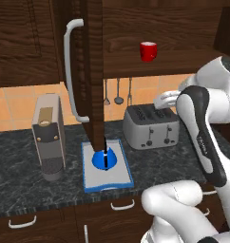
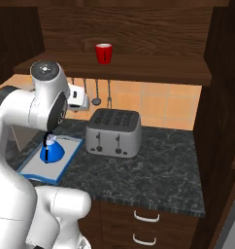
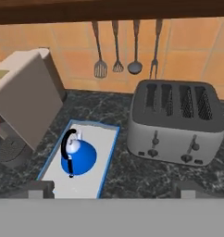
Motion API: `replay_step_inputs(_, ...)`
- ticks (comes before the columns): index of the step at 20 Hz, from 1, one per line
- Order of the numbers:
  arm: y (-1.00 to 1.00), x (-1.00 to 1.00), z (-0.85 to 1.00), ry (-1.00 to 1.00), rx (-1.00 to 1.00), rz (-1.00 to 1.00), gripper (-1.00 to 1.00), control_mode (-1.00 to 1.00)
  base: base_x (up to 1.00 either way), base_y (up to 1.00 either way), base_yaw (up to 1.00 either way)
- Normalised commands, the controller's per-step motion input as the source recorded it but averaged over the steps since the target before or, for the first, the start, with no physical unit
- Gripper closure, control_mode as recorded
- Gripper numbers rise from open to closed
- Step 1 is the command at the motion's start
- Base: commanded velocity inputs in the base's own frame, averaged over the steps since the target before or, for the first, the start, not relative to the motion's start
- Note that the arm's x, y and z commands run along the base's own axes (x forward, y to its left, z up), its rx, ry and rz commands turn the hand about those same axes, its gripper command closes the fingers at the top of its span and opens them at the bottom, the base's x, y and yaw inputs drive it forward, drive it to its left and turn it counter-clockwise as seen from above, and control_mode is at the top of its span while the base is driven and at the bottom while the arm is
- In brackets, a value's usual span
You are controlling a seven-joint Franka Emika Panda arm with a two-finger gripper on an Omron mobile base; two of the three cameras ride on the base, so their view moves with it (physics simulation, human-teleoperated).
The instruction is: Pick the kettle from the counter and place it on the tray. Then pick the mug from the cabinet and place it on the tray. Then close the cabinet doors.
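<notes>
Mug is the next target: it stands upright on the cabinet shelf, above the toaster and higher than the gripper, whose jaws are spread and empty, level with the toaster top. Left of the toaster on the counter, the tray already carries the kettle.

arm: glossy white shells | dark joints | rounded links
</notes>
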Motion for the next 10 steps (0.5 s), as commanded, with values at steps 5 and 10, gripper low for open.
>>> replay_step_inputs(5, -0.06, 0.36, 1.0, -0.13, 0.16, 0.0, -1.0, -1.0, 0.0, 0.0, 0.0)
replay_step_inputs(10, -0.13, 0.64, 0.62, -0.19, 0.09, 0.0, -1.0, -1.0, 0.0, 0.0, 0.0)
